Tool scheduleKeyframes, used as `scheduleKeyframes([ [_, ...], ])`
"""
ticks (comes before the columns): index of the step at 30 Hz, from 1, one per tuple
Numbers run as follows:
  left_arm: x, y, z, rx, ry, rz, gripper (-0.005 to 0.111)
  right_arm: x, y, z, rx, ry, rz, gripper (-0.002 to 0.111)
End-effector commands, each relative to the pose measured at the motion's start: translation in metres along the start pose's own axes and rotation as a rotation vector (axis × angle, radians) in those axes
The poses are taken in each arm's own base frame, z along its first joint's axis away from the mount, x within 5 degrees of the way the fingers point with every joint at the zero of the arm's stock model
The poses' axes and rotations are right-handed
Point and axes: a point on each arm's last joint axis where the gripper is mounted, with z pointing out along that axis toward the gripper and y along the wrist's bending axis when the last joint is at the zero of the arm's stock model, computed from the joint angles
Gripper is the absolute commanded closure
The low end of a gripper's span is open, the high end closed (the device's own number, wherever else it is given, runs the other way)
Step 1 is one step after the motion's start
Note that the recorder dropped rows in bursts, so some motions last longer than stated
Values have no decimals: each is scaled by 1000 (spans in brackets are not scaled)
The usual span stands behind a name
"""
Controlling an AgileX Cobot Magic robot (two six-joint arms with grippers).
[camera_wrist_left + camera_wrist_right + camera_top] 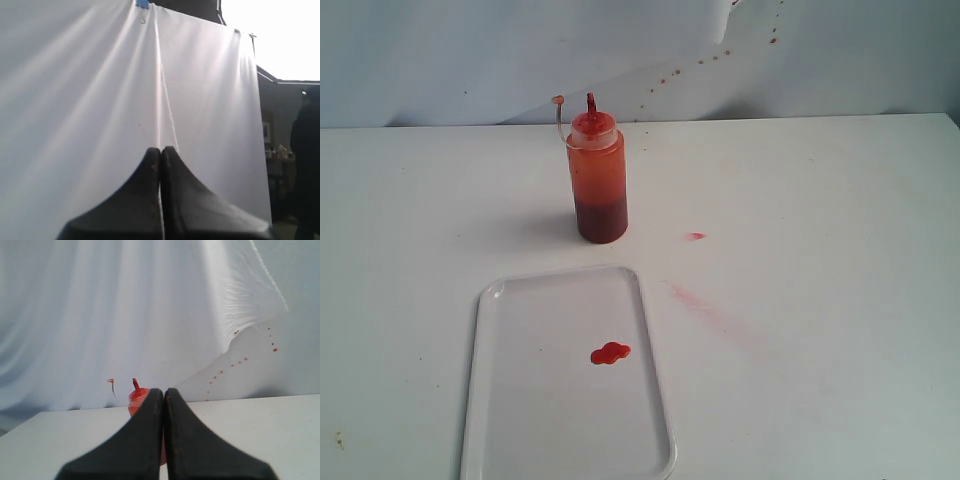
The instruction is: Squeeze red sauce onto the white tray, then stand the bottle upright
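The bottle [597, 180] stands upright on the table behind the white tray [520, 430], its red nozzle up and its small cap hanging on a tether to the left. A small blob of red sauce [610, 353] lies on the tray. Neither gripper shows in the exterior view. My right gripper [164, 392] is shut and empty, well back from the bottle [136, 396], whose top peeks out behind the fingertips. Seen only in its own wrist view, my left gripper [160, 150] is shut with nothing in it and faces a white cloth backdrop.
Faint pinkish smears [695, 298] and a small red spot [696, 236] mark the table right of the tray. A white cloth [520, 50] hangs behind the table, with red splatter dots [665, 80] on the wall beside it.
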Motion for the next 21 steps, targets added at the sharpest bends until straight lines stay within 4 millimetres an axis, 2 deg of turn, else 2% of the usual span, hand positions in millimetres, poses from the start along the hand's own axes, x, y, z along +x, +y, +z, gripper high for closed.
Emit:
scheduleKeyframes([
  [1,14,12,-3,-100,-22,-24,107,2,-1,0,6,4,-5,108],
  [5,35,27,-9,-238,37,-67,107,2,-1,0,6,4,-5,108],
  [7,46,36,-13,-347,112,-128,107,2,-1,0,6,4,-5,108],
  [9,54,41,-17,-405,209,-92,107,2,-1,0,6,4,-5,108],
  [12,61,43,-20,-422,319,1,107,2,-1,0,6,4,-5,108],
  [15,68,44,-23,-435,399,24,107,2,-1,0,6,4,-5,108],
  [21,72,45,-25,-443,435,22,107,2,-1,0,6,4,-5,108],
])
